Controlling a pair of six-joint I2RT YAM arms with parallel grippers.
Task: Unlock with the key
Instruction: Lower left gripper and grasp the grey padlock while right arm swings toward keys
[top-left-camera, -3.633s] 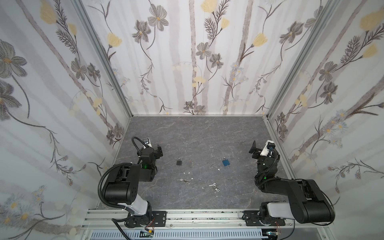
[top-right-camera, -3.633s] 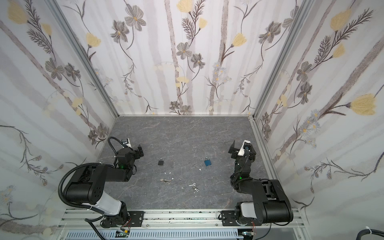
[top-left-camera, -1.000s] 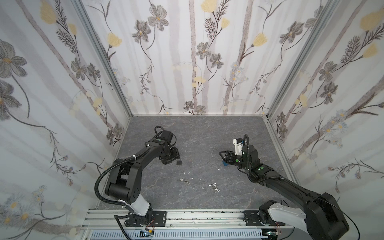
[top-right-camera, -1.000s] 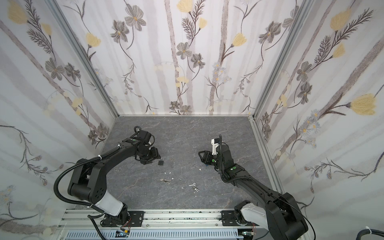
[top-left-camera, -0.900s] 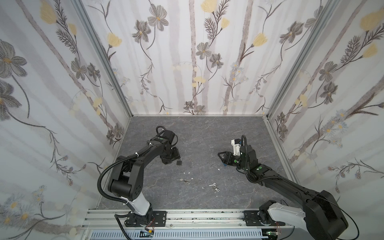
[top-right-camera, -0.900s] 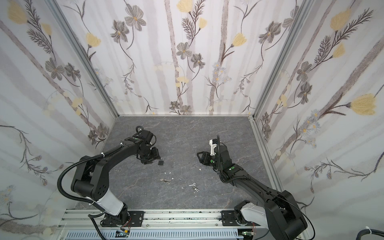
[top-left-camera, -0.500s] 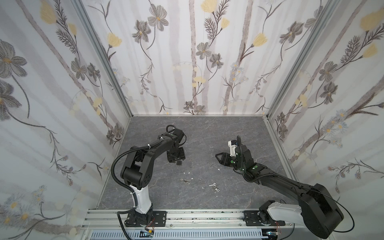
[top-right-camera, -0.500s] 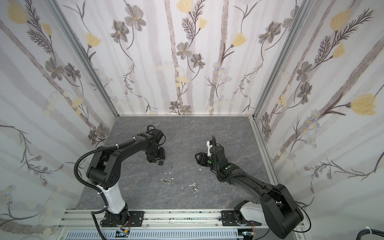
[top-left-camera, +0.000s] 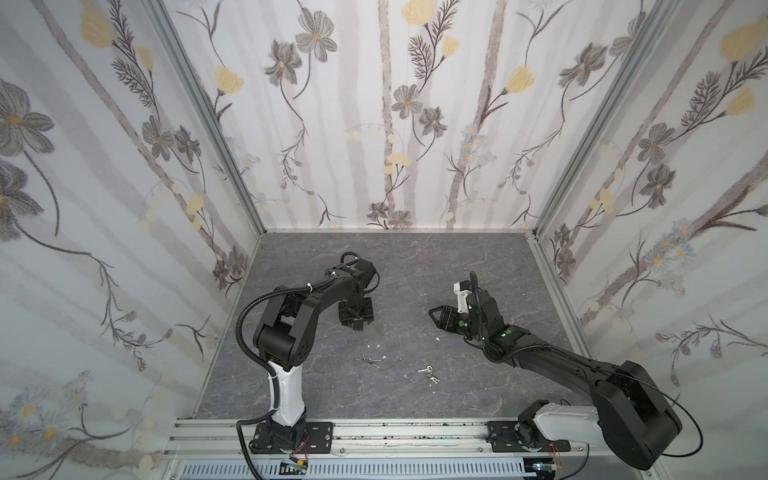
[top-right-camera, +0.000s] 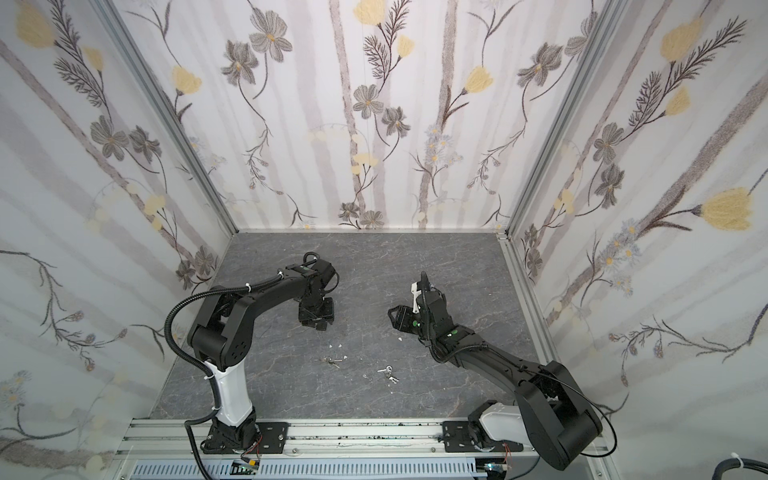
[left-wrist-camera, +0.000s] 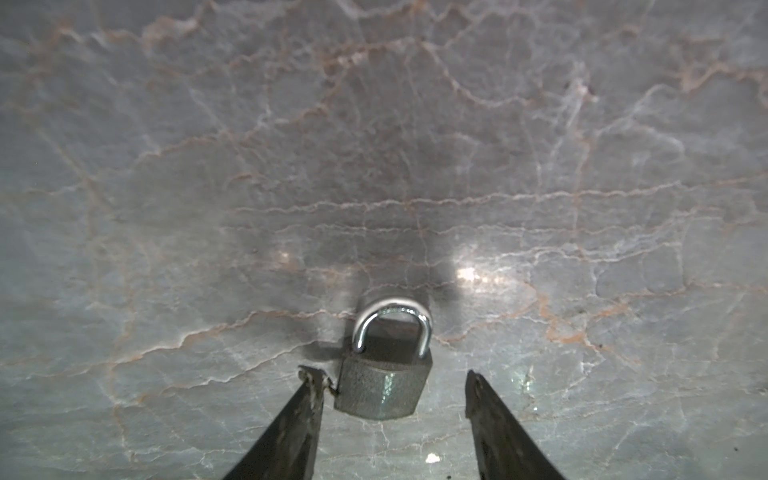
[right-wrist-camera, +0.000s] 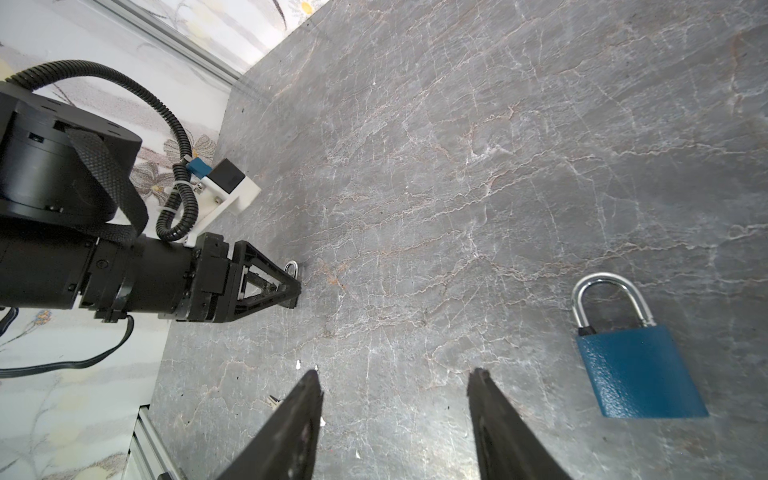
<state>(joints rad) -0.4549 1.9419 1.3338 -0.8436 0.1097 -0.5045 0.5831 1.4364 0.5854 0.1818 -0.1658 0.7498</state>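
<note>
Tabletop (left-wrist-camera: 374, 124): grey, marble-patterned surface with pale and rust-coloured veins, slightly glossy.

Grey padlock (left-wrist-camera: 382, 386): blocky body with bevelled corners, a rough speckled metal finish and a polished steel shackle seated in the body. It lies flat on the tabletop between the fingers of the left claw (left-wrist-camera: 392, 376). The jaws stand partly open and straddle the body. One black tapered finger sits just beside a body corner, the other stands clear. Nothing is gripped.

Blue padlock (right-wrist-camera: 638, 374): flat rectangular body with textured paint and a bright U-shaped shackle. It lies flat beside the right claw (right-wrist-camera: 395, 374), outside its jaws, which are partly open and empty.

Left key bunch (top-left-camera: 371, 360) and right key bunch (top-left-camera: 428, 372): small silvery keys on rings. They lie on the tabletop between the arms, apart from both padlocks.
</note>
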